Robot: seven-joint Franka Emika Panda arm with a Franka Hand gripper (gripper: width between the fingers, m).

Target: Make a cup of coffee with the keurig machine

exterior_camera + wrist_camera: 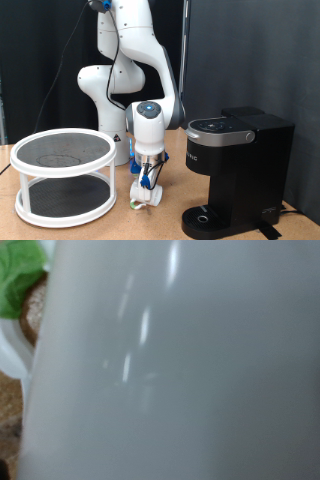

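Cup (190,360) fills wrist view, blurred, pincer (149,190) down at tabletop beside keurig machine (235,170), grip unclear

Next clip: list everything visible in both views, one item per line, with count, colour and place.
cup: one, white, fills the wrist view close to the camera; in the exterior view at the pincer, low on the table
keurig machine: one, black, exterior view's right, lid down
two-tier round rack: one, white with dark mesh, exterior view's left
table: one, wooden
backdrop: one, black, behind
robot arm: one, white, centre
pincer: one, lowered at the cup beside the machine
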